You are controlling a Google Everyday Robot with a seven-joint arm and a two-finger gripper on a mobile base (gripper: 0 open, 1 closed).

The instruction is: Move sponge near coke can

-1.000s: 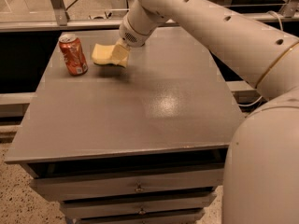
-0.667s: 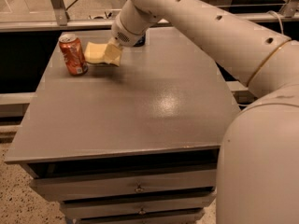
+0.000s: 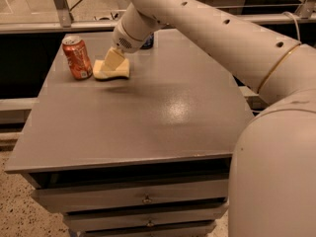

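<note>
The coke can (image 3: 77,57), orange-red with a silver top, stands upright at the far left of the grey table (image 3: 148,117). The pale yellow sponge (image 3: 111,70) is just right of the can, a small gap apart, resting on the table with a faint shadow in front of it. My gripper (image 3: 114,59) reaches down from the white arm onto the sponge's top and has let go of the sponge. One pale finger (image 3: 114,57) shows against the sponge; the other is hidden.
A dark blue can (image 3: 147,42) stands at the table's far edge, mostly hidden behind my wrist. My arm and body fill the right side of the view. Drawers (image 3: 143,199) run below the table front. A rail (image 3: 59,26) lies behind the table.
My gripper carried the sponge left toward the coke can, then lowered it onto the tabletop. The can has not moved.
</note>
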